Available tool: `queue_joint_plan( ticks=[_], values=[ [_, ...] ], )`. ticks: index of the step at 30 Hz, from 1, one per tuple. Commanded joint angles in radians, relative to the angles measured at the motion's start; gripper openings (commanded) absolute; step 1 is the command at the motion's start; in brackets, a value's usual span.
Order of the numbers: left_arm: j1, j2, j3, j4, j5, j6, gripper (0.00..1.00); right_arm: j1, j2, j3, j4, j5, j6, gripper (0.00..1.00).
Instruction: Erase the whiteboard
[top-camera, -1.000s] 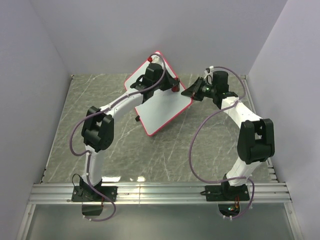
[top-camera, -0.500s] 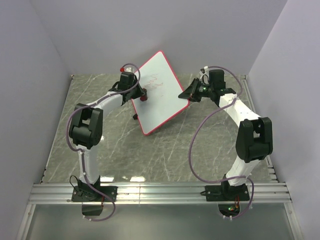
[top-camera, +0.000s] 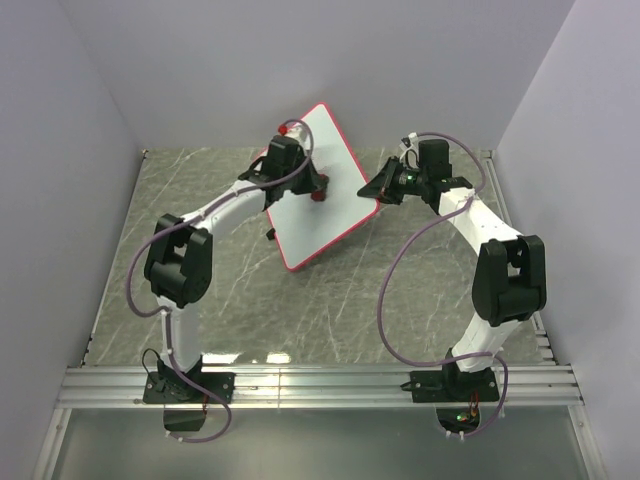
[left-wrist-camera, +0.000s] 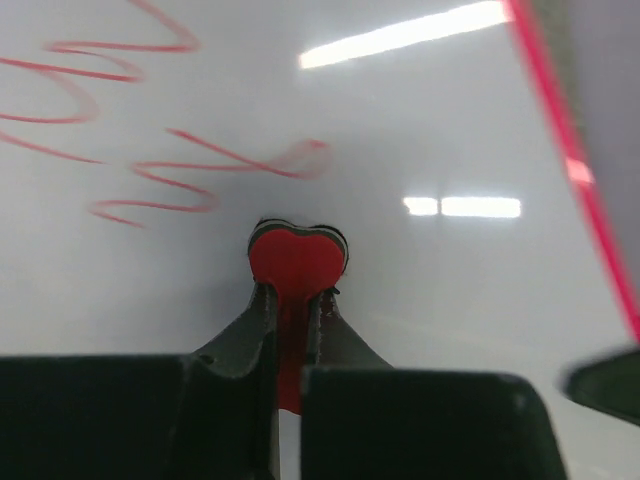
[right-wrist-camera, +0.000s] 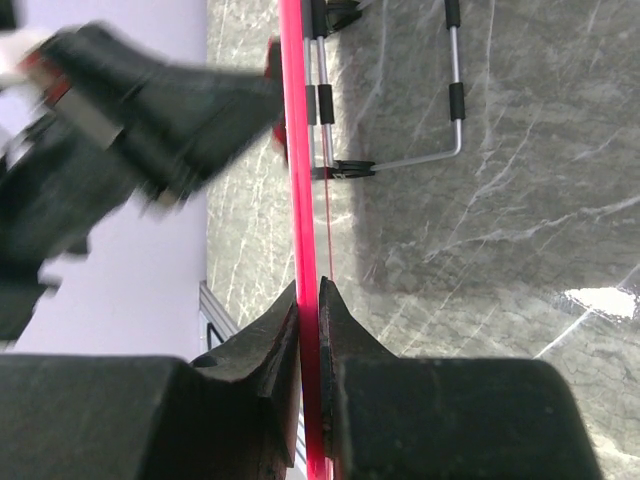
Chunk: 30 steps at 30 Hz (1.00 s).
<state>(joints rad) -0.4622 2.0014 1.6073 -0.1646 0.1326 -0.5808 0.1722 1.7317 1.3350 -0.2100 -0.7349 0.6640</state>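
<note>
The whiteboard (top-camera: 338, 212) stands propped at a slant toward the far middle of the marble worktop (top-camera: 330, 310). From above it sits turned like a diamond. The left end effector (left-wrist-camera: 296, 292) is closed on a small red eraser (left-wrist-camera: 297, 260), which is pressed against the board's white face. In the left wrist view, red scribbles (left-wrist-camera: 150, 180) lie just up and left of the eraser. The right end effector (right-wrist-camera: 309, 305) is clamped on the whiteboard's thin red right edge, 1 finger on each side. Behind the board, a wire stand (right-wrist-camera: 455, 100) rests on the worktop.
</note>
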Motion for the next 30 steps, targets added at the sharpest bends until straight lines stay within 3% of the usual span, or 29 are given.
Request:
queue_joint_plan(
  ticks=[1, 7, 13, 24, 30],
  values=[
    [-0.144, -0.025, -0.003, -0.027, 0.202, -0.079, 0.0, 0.016, -0.021, -0.002, -0.003, 0.008, 0.057, 0.0],
    [-0.127, -0.004, 0.008, -0.036, 0.156, -0.09, 0.0, 0.016, -0.024, 0.012, -0.006, 0.003, 0.06, 0.0],
    [0.017, 0.086, 0.075, -0.05, 0.156, -0.067, 0.0, 0.016, -0.038, 0.006, -0.04, 0.011, 0.031, 0.0],
    [0.238, 0.401, 0.401, -0.168, 0.225, 0.022, 0.0, 0.015, -0.04, -0.002, -0.1, 0.009, -0.026, 0.0],
    [0.243, 0.43, 0.384, -0.138, 0.265, 0.049, 0.0, 0.015, -0.012, 0.033, -0.121, 0.003, -0.032, 0.0]
  ],
)
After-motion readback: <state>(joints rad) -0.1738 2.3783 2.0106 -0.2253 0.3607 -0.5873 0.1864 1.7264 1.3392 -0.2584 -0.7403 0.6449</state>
